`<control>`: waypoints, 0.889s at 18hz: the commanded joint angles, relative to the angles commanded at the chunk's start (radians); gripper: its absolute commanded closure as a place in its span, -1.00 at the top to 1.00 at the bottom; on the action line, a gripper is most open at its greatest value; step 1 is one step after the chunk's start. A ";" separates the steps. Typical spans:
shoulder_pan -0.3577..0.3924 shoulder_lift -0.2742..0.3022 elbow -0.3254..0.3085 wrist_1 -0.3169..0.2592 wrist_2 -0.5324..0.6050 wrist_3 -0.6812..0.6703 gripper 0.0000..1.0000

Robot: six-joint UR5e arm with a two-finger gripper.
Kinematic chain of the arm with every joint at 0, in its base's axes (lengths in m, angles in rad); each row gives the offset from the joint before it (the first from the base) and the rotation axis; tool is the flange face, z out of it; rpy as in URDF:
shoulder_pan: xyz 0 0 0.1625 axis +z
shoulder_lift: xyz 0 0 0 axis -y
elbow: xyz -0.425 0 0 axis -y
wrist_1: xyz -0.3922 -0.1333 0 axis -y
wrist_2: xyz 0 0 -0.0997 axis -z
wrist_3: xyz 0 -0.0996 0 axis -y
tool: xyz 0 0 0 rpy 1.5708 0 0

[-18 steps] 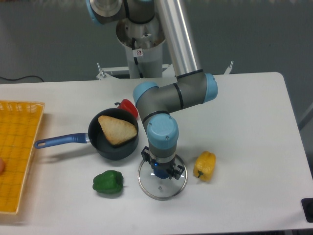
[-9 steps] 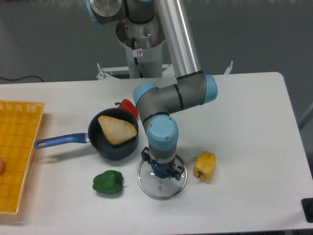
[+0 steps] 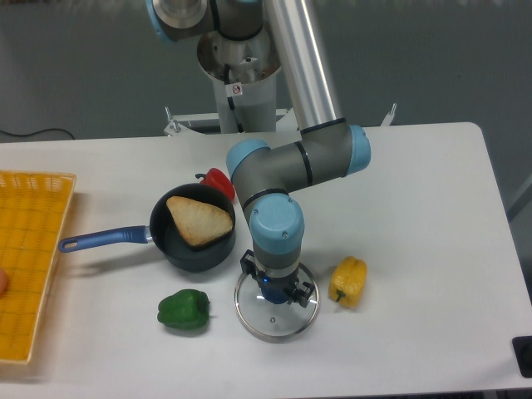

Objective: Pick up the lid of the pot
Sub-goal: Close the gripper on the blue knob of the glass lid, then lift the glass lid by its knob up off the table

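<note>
Barely anything has moved since the earlier frame: the pot lid sits a trace nearer the yellow pepper, under the pincer, whose fingers stand around the blue knob; whether they press on it, I cannot tell. The arm holds almost the same pose. Left of the pincer in the view, the rim of the black pan lies near the lid's upper-left edge, and the green pepper lies below the pan, a gap short of the glass. On the pincer's right, a narrow strip of table separates lid and yellow pepper; past that pepper, white surface runs wide toward the right edge. Another band of white lies between the lid's near rim and the front edge.
</note>
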 joint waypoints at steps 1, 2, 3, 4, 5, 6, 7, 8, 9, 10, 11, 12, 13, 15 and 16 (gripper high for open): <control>0.002 0.008 0.006 -0.003 -0.002 0.000 0.23; 0.003 0.009 0.006 -0.003 -0.002 0.000 0.23; 0.003 0.012 0.006 -0.003 -0.002 0.003 0.23; 0.003 0.017 0.008 -0.003 -0.002 0.003 0.23; 0.003 0.021 0.009 -0.006 -0.002 0.003 0.23; 0.005 0.029 0.011 -0.017 -0.002 0.008 0.23; 0.005 0.032 0.020 -0.031 0.000 0.009 0.23; 0.005 0.034 0.028 -0.050 0.002 0.011 0.23; 0.005 0.037 0.035 -0.067 0.005 0.012 0.22; 0.003 0.040 0.043 -0.077 0.005 0.018 0.22; 0.003 0.044 0.051 -0.086 0.005 0.029 0.22; 0.003 0.055 0.052 -0.097 0.005 0.046 0.22; 0.003 0.061 0.052 -0.103 0.003 0.064 0.22; 0.005 0.074 0.054 -0.126 0.005 0.098 0.22; 0.005 0.077 0.055 -0.138 0.005 0.121 0.22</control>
